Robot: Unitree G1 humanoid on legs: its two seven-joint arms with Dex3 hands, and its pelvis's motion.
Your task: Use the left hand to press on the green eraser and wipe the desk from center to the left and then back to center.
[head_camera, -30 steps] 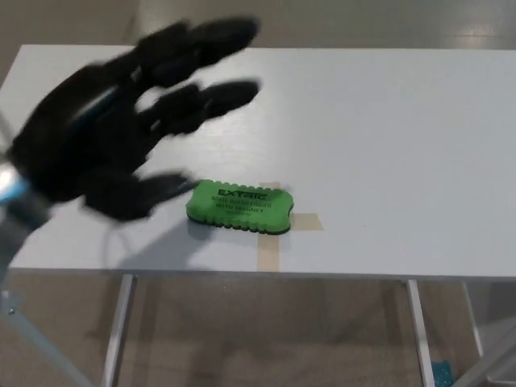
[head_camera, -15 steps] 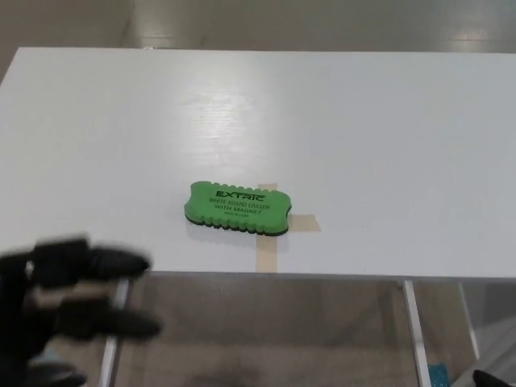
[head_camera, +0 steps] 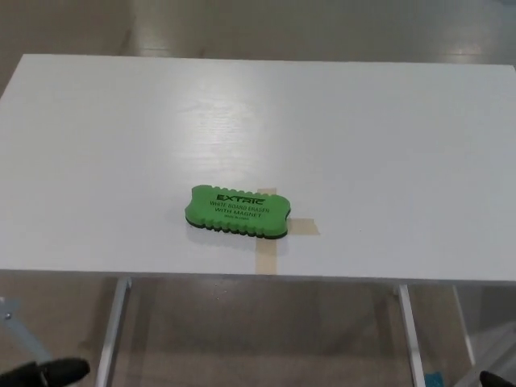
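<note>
With our left hand barely showing below the surface, its grip unreadable, we are drawing that hand away from the eraser on its tape cross.

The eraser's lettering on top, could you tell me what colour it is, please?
Black, printed on the green eraser; it shows in the head view.

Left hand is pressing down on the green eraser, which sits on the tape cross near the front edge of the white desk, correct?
Not quite. The head view shows nothing touching the green eraser; the left hand is only a dark tip at the bottom corner, below the desk edge. The rest holds: the eraser lies on the tape cross near the front edge of the white desk.
</note>
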